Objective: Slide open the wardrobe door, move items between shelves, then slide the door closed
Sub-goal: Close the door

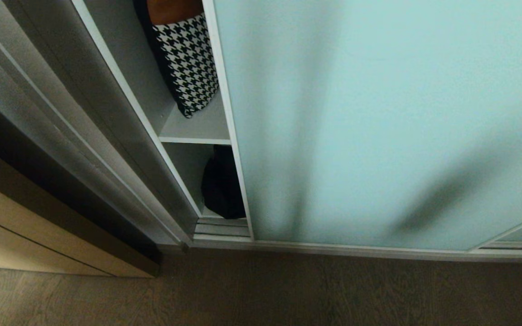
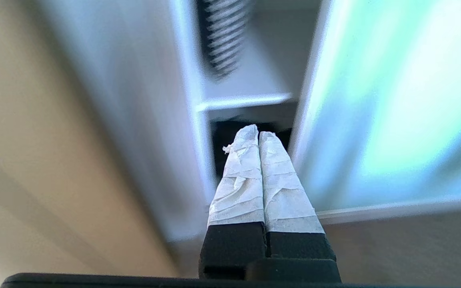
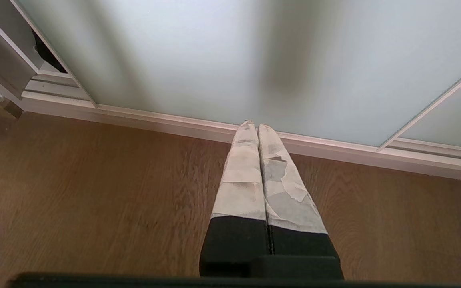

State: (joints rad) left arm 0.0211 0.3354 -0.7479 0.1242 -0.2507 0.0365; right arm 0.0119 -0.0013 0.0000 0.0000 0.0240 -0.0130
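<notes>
upper shelf (image 1: 197, 131): houndstooth cushion (image 1: 188, 63) | lower compartment: black bag (image 1: 222, 185) | door (image 1: 379, 122) nearly closed | left gripper (image 2: 258, 136), right gripper (image 3: 253, 126): fingers pressed together, empty

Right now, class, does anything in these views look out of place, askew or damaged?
Little stands out. The sliding wardrobe door is open only a narrow gap. The houndstooth cushion leans tilted on the upper shelf, and the black bag slumps below. The tape on the right gripper is scuffed and peeling.
</notes>
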